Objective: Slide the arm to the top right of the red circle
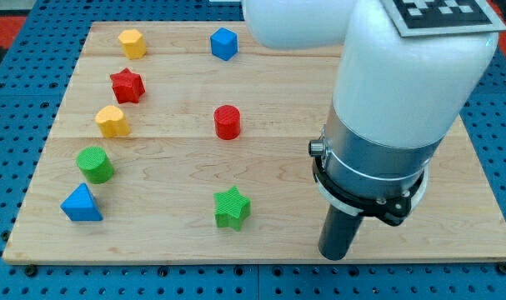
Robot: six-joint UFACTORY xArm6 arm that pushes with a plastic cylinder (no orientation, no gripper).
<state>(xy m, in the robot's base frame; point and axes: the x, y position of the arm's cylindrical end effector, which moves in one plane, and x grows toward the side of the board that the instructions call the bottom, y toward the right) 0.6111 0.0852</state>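
Observation:
The red circle stands near the middle of the wooden board. My tip rests on the board near the view's bottom edge, to the right of and well below the red circle. A green star lies to the left of my tip, below the red circle. The white arm body fills the view's upper right and hides the board behind it.
A blue hexagon-like block and a yellow hexagon sit near the view's top. A red star, a yellow heart, a green cylinder and a blue triangle run down the left side.

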